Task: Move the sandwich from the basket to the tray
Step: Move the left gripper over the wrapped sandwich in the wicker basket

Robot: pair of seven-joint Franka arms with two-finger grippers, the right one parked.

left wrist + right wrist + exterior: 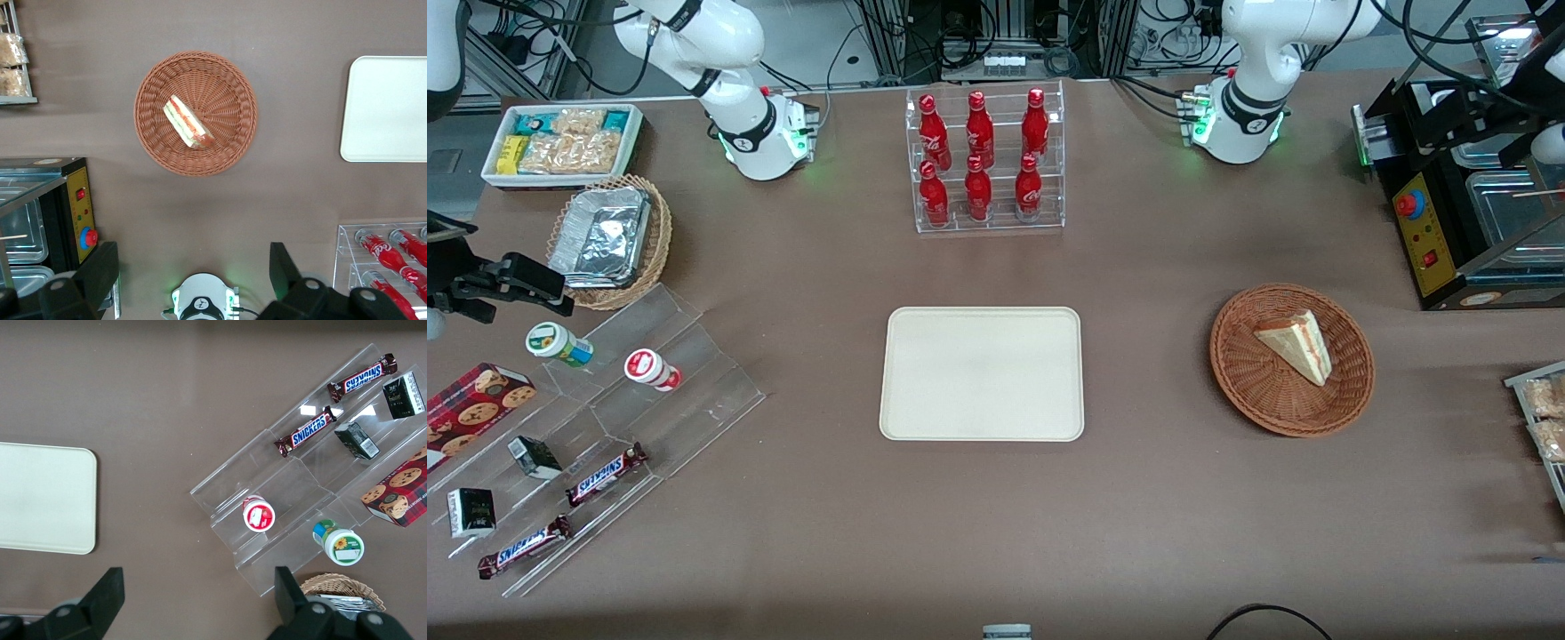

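One sandwich (1296,346) lies in the round reddish-brown basket (1291,359), a pale wedge with its pink and cream filling edge showing, resting a little off the basket's middle and touching nothing but the weave. The basket stands on the brown bench (1138,498), beside the tray (982,373) and toward the working arm's end of the bench, well apart from the tray. The tray is flat and cream-white, with nothing on it.

Taking the tray as the landmark: farther from the front camera than the tray stands a clear rack (989,160) holding six red bottles (978,133) in two rows. Toward the parked arm's end from the tray sits a clear stepped stand (649,391) with two small cups (560,344) and two Snickers bars (605,474) on it, and a lighter basket (654,249) with a foil container (600,237) lies farther from the camera than that stand. A black machine (1449,196) with a red button stands at the working arm's end, farther from the camera than the sandwich's basket.

In the left wrist view the tool (193,280) hangs high above the bench, its two dark fingers (100,273) spread wide apart and holding nothing, with the sandwich (189,121) and its basket (195,113) well below it and the tray's edge (387,110) off to one side.
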